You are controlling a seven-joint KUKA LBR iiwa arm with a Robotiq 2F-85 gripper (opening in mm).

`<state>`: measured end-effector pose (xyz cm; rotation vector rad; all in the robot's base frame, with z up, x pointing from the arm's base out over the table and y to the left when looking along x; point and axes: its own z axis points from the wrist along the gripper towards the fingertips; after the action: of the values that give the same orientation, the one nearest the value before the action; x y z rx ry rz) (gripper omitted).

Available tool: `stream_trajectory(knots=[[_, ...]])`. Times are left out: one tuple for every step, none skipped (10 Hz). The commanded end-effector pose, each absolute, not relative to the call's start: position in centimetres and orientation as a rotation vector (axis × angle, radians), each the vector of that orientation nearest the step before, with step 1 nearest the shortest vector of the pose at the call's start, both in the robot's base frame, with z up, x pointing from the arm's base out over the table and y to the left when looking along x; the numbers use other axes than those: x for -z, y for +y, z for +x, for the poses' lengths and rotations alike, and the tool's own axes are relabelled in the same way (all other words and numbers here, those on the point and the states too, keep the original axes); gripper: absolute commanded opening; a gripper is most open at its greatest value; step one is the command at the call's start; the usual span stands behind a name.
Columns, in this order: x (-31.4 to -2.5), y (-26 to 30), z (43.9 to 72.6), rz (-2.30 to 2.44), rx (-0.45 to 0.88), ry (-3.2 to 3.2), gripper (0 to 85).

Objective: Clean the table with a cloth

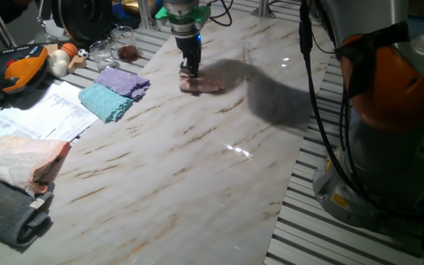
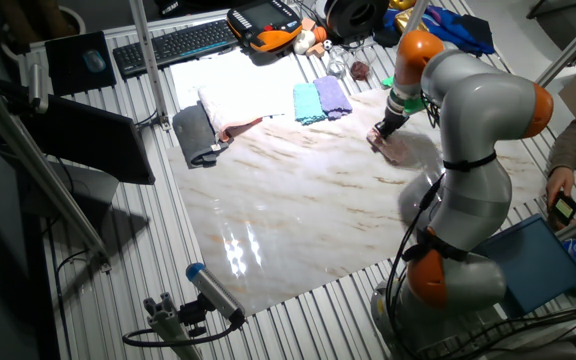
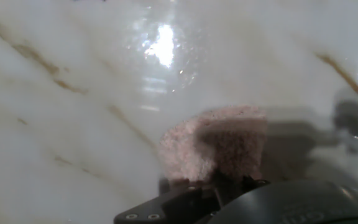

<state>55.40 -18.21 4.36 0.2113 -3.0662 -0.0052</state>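
Note:
The small dusty-pink cloth (image 1: pixel 203 85) lies on the white marble table (image 1: pixel 197 169) near its far edge. My gripper (image 1: pixel 190 71) stands straight down on the cloth's left end and is shut on it. In the other fixed view the gripper (image 2: pixel 381 133) presses the cloth (image 2: pixel 392 147) at the table's right side (image 2: pixel 298 200). In the hand view the pink cloth (image 3: pixel 219 146) bunches up between the dark fingers at the bottom, over the glossy table (image 3: pixel 73 93).
A teal cloth (image 1: pixel 107 101) and a lilac cloth (image 1: pixel 124 80) lie at the table's left edge. A pale peach cloth (image 1: pixel 22 160) and a dark grey cloth (image 1: pixel 9 212) lie at the near left. Glass jars (image 1: pixel 112 46) and papers (image 1: pixel 35 118) stand beyond.

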Motion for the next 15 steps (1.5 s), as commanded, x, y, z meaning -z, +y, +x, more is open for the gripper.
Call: stream_trajectory(knots=[[-4.3,-18.0,55.2,0.208,0.012,-3.065,0.0],[-4.3,-17.6,55.1,0.201,0.024,-3.059,0.0],[-4.3,-17.1,55.0,0.192,0.031,-3.057,0.0],[-4.4,-16.4,54.8,0.173,0.038,-3.051,0.0],[-4.4,-15.6,54.4,0.155,0.039,-3.050,0.0],[-4.3,-14.8,54.0,0.131,0.043,-3.049,0.0],[-4.1,-14.0,53.6,0.113,0.042,-3.050,0.0],[-4.0,-13.3,53.4,0.096,0.046,-3.052,0.0],[-3.8,-12.9,53.3,0.083,0.059,-3.052,0.0],[-3.6,-12.3,53.1,0.067,0.063,-3.055,0.0],[-3.5,-11.7,52.8,0.048,0.070,-3.057,0.0],[-3.3,-11.0,52.6,0.030,0.074,-3.058,0.0],[-3.1,-10.4,52.4,0.009,0.077,-3.063,0.0],[-2.9,-9.8,52.2,-0.010,0.086,-3.064,0.0],[-2.8,-9.4,52.1,-0.021,0.095,-3.063,0.0]])
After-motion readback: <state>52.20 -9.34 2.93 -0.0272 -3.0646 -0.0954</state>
